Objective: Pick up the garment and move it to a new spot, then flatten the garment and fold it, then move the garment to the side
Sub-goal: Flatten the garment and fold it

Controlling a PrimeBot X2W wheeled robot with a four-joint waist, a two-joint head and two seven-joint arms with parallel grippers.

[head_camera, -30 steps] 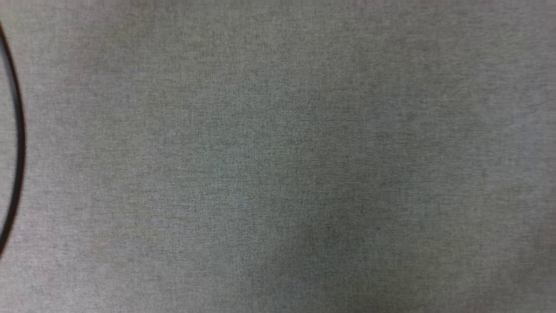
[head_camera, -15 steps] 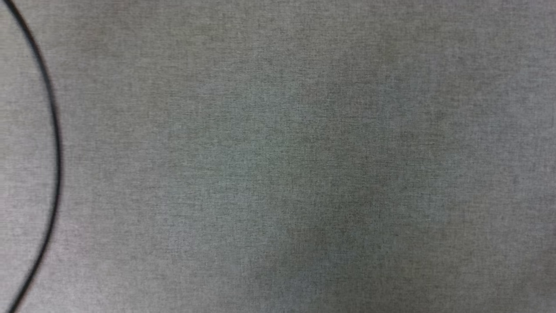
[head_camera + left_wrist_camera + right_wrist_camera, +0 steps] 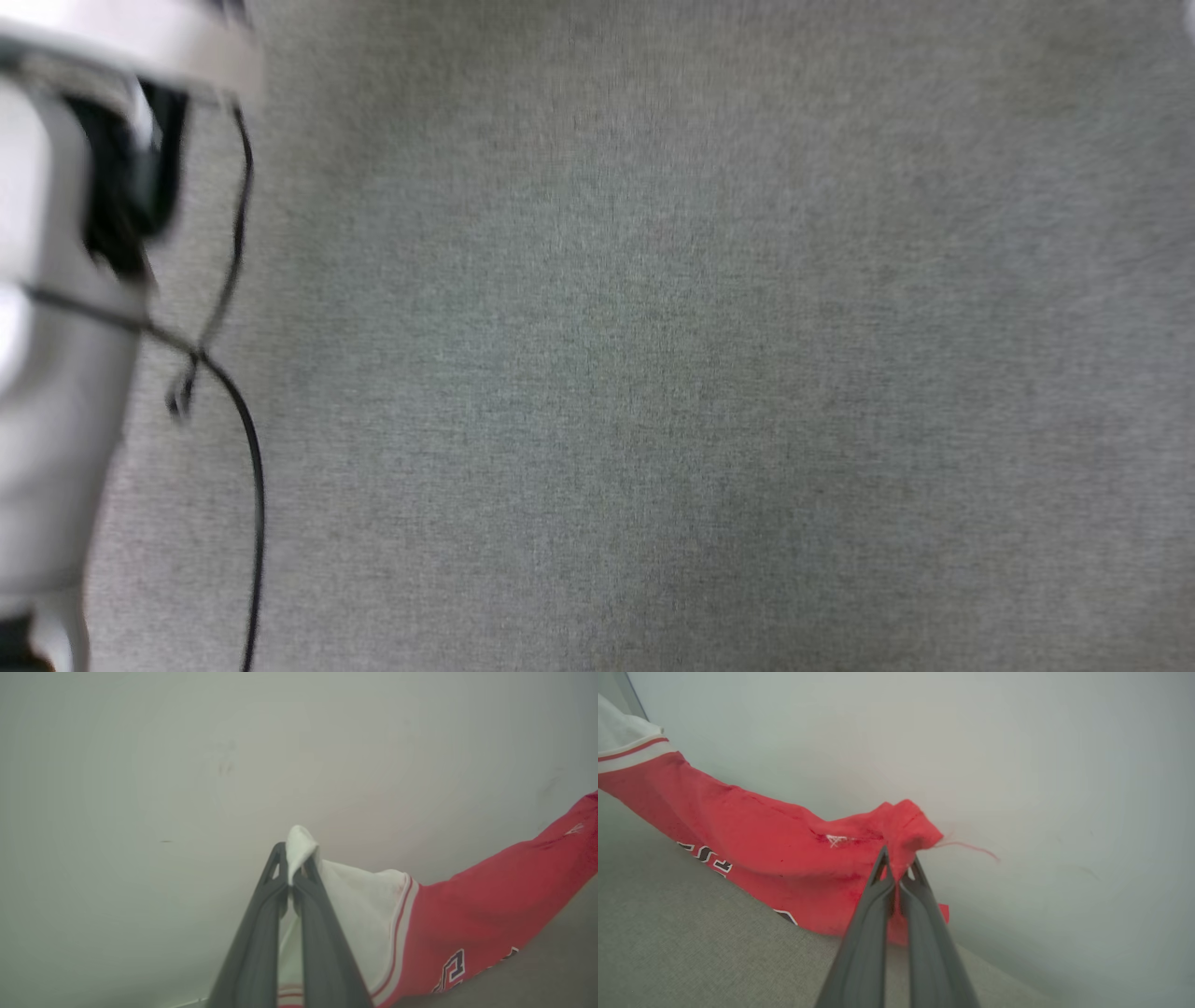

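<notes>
The left hand (image 3: 295, 858) is pinched shut on the white sleeve (image 3: 359, 905) of the garment (image 3: 490, 896), with a tuft of white cloth poking out past its 2 dark fingers. From that sleeve, striped trim leads into the red body, which runs off to the right of the left wrist view. Part of the black, white-edged lettering (image 3: 451, 970) shows along its lower edge.

The right hand (image 3: 899, 856) is also closed tight, gripping a bunched red corner of the garment. A loose red thread (image 3: 971, 849) trails beside that corner. In the right wrist view the red cloth stretches away to the upper left.

The garment spans between the 2 hands, above the grey worktop (image 3: 691, 933) and in front of a pale wall (image 3: 140, 765). Whether its lower edge touches the worktop I cannot tell.

In the head view, a blurred pale arm (image 3: 47, 420) and a thin black cable (image 3: 252, 467) sit at the left edge over the grey woven surface.
</notes>
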